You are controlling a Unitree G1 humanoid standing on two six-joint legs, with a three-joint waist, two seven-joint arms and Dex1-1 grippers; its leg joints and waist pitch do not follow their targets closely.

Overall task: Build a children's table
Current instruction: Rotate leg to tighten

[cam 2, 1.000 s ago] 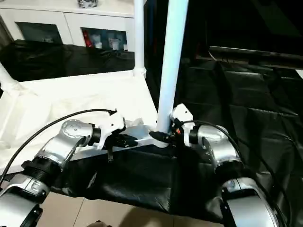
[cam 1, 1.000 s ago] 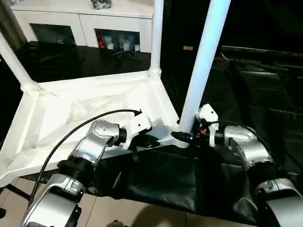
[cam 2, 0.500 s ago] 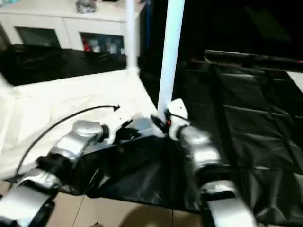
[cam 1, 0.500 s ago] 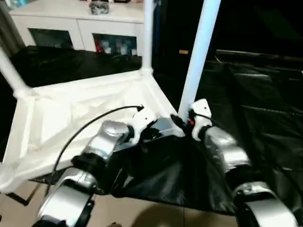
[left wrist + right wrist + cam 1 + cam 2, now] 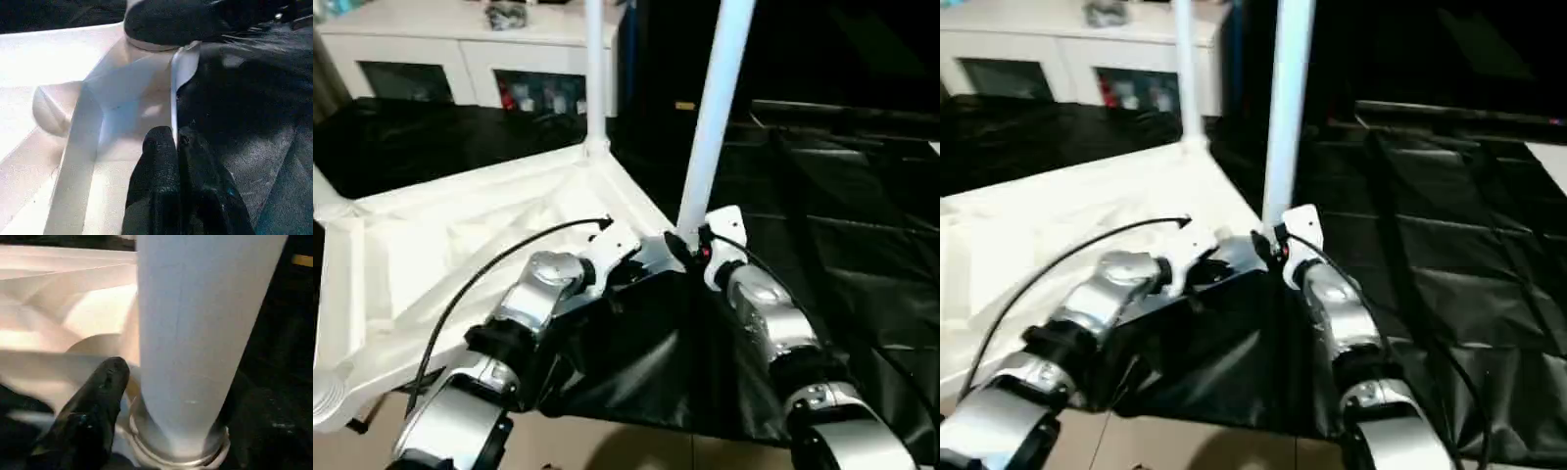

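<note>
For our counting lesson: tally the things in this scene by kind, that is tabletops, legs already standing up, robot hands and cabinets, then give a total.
Tabletop: 1
Legs standing in corner sockets: 3
Robot hands, left and right: 2
Cabinet: 1
Total: 7

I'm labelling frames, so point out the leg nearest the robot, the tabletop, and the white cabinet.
nearest leg (image 5: pixel 713 108), left eye view, mid shaft.
tabletop (image 5: pixel 460 245), left eye view, ribbed underside.
white cabinet (image 5: pixel 460 44), left eye view, top front edge.
</note>
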